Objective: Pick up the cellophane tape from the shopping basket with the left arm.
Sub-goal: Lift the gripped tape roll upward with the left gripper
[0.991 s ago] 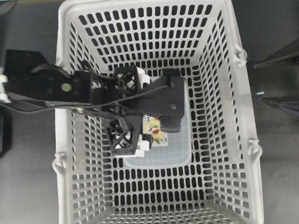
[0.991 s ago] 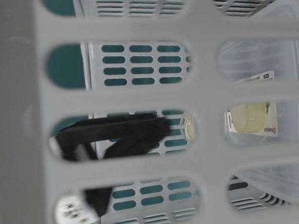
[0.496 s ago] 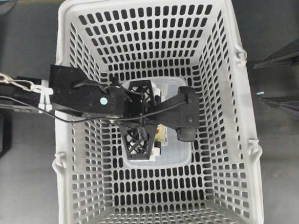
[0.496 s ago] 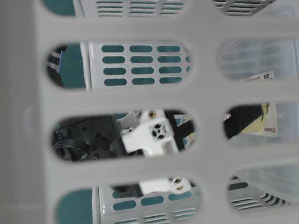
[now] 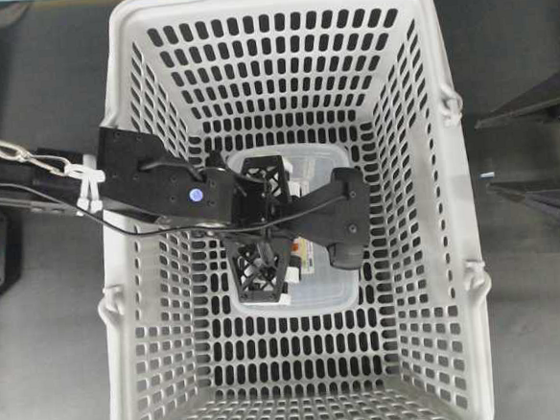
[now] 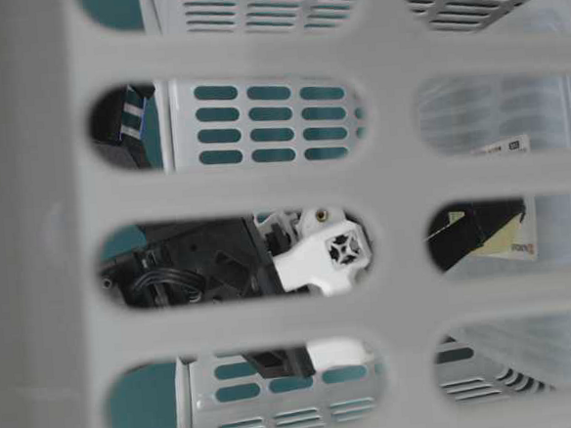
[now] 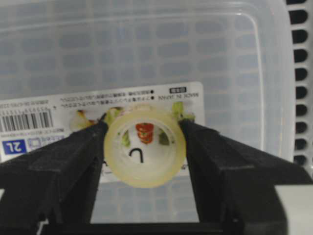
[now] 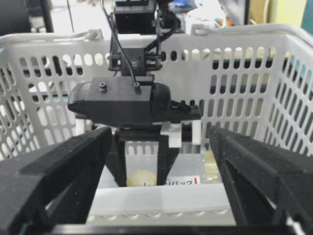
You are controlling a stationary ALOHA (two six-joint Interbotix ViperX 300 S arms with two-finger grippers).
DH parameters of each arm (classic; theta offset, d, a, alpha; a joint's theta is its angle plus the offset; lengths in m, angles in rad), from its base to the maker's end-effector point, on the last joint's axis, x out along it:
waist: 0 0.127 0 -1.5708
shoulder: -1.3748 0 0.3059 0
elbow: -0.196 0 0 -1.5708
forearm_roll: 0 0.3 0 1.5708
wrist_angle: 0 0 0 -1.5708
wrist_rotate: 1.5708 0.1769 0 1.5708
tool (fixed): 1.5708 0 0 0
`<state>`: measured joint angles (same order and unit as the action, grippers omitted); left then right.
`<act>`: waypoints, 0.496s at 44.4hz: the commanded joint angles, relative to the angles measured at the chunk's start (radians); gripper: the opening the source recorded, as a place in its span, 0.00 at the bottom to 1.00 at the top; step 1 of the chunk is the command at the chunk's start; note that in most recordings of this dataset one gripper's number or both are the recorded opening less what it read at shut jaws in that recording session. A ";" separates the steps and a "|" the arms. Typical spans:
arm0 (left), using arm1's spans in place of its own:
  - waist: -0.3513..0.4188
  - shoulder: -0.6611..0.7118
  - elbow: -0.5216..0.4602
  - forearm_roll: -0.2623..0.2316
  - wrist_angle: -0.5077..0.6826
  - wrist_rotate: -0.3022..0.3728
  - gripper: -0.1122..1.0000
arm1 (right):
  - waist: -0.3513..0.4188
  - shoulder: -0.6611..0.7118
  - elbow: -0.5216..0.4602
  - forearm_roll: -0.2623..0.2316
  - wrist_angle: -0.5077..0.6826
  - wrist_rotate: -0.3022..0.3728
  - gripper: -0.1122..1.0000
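Observation:
The cellophane tape [image 7: 145,178], a small pale-yellow roll, lies flat on the lid of a clear box inside the light-grey shopping basket [image 5: 121,135]. My left gripper [image 7: 143,129] reaches down into the basket, and its two black fingers press the roll from both sides. From the right wrist view the tape [image 8: 142,178] shows low between those fingers. In the overhead view the left arm's gripper [image 5: 283,231] covers the roll. My right gripper [image 8: 160,131] stays outside the basket's right wall, open with nothing between its fingers.
The clear rectangular box [image 7: 146,49] with a white printed label lies on the basket floor under the tape. The basket's slotted walls stand high around the left gripper. The right gripper [image 5: 483,155] sits over dark table to the right.
The left gripper came straight down around the tape. Its fingers, wide apart before, have closed in against the roll. The right arm has not moved.

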<state>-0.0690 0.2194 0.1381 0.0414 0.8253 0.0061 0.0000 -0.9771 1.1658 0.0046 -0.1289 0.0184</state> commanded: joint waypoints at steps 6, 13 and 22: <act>-0.002 -0.057 -0.080 0.005 0.041 0.002 0.55 | 0.002 0.005 -0.025 0.003 -0.011 0.000 0.80; -0.008 -0.095 -0.190 0.003 0.172 0.002 0.55 | 0.002 0.005 -0.023 0.002 -0.011 0.000 0.80; -0.020 -0.114 -0.376 0.003 0.370 0.000 0.55 | 0.002 0.005 -0.025 0.002 -0.011 0.000 0.80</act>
<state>-0.0828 0.1381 -0.1534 0.0414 1.1397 0.0061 0.0015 -0.9771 1.1643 0.0046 -0.1273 0.0184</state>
